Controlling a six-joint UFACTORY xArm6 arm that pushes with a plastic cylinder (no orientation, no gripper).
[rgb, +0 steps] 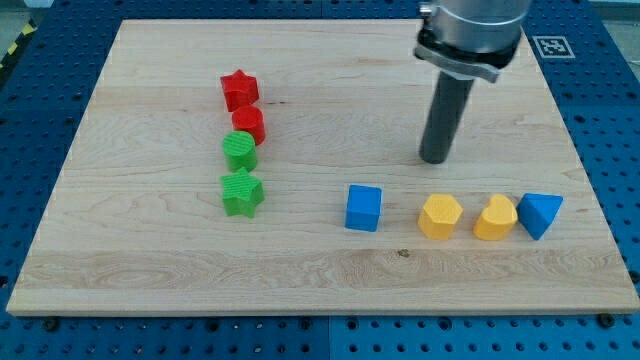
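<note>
My tip (434, 159) rests on the wooden board (150, 260) right of centre, touching no block. Nearest to it is the yellow hexagon block (439, 216), just below. To that block's right lie a yellow heart block (495, 218) and a blue triangular block (540, 214), which touch each other. A blue cube (363, 208) sits to the lower left of the tip. Far to the view's left runs a column: a red star (239, 89), a red cylinder-like block (248, 124), a green cylinder (239, 151) and a green star (242, 193).
The board lies on a blue perforated table (600, 120). The arm's grey body (470, 35) hangs over the board's top right. A black and white marker tag (551, 45) sits beyond the board's top right corner.
</note>
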